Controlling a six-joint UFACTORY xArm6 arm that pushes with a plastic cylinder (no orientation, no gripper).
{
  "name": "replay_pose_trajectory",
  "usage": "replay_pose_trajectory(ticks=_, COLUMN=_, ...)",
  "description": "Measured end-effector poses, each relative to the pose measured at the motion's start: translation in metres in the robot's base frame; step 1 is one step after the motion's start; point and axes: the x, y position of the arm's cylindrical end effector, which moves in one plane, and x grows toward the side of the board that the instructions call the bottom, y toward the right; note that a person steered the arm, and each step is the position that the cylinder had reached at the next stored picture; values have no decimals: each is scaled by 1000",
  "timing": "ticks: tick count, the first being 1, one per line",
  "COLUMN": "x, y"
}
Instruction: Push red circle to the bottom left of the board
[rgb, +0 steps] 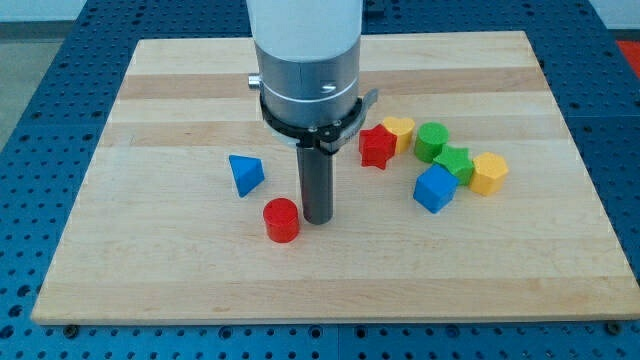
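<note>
The red circle (282, 220) is a short red cylinder on the wooden board (150, 260), a little left of centre in the lower half. My tip (317, 219) rests on the board just to the right of the red circle, touching it or nearly so. The dark rod rises from there to the arm's grey and white body at the view's top centre. A blue triangle (245, 174) lies up and to the left of the red circle.
A cluster sits right of the rod: a red star (376, 147), a yellow heart-like block (399, 132), a green circle (432, 141), a green star (454, 162), a blue cube (435, 188) and a yellow hexagon (488, 173). A blue perforated table surrounds the board.
</note>
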Motion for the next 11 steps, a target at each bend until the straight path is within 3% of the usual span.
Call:
replay_pose_trajectory(ticks=2, x=28, y=-109)
replay_pose_trajectory(ticks=5, x=34, y=-69)
replay_pose_trajectory(ticks=7, x=42, y=-175)
replay_pose_trajectory(ticks=8, x=45, y=-199)
replay_pose_trajectory(ticks=9, x=39, y=-147)
replay_pose_trajectory(ticks=11, x=38, y=49)
